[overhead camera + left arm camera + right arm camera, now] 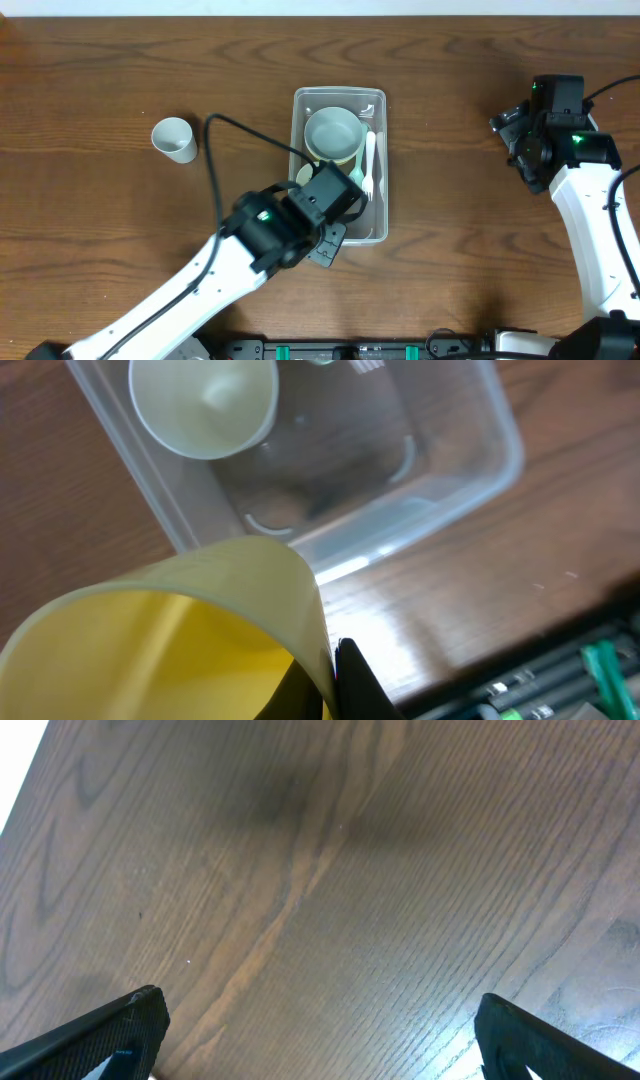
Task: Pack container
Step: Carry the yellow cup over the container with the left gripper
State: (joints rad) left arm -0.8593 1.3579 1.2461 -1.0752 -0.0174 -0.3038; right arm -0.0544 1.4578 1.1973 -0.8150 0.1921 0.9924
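Packing looks partly done: clear rectangular plastic container (380, 215), centre frame, holds a pale green round bowl (332, 133) and a white plastic utensil (368, 160). Left gripper (335, 675) hangs over it, clamped on a yellow plastic cup (180, 630). Small white cup (175, 139) sits outside, upper left. Right gripper (320, 1040) jaws apart.

One container (340, 92), one bowl (332, 133), three cups (173, 138) (205, 405) (200, 630) (one yellow), two utensils (369, 158) (357, 183).

Left gripper (326, 690) pinches the wall of yellow cup (170, 640), close to the lens, lower left, open side up. Behind it is the clear container (505, 455) on the wood table (560, 560), with a pale cup (200, 405) inside at frame's top left.
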